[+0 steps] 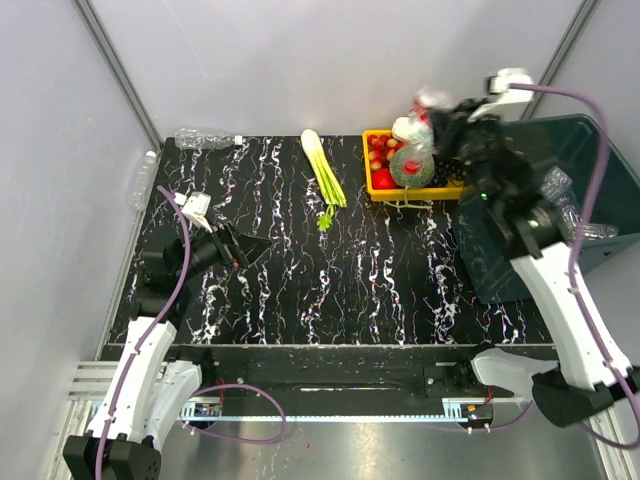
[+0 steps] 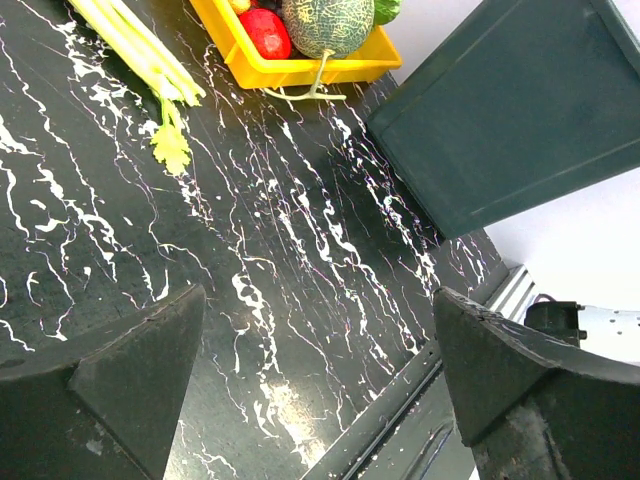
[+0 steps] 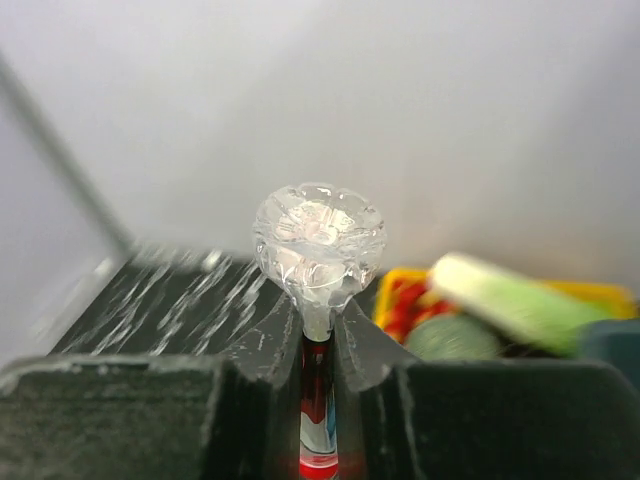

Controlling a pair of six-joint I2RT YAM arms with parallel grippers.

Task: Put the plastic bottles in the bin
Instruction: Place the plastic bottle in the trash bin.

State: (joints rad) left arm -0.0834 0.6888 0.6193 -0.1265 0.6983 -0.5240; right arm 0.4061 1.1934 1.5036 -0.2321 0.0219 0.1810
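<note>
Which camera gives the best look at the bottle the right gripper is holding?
The right wrist view: the bottle sits centred, its clear base facing the lens, pinched in the right gripper. The top external view shows it only as a motion-blurred smear over the yellow tray. The left wrist view misses it entirely.

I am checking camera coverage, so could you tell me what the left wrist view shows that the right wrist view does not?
Only the left wrist: the left gripper, open and empty, and the near edge of the table. Only the right wrist: the right gripper shut on a clear bottle, base toward the camera. Both: the table, the yellow tray, the melon and probably the bin, all blurred in the right wrist view.
</note>
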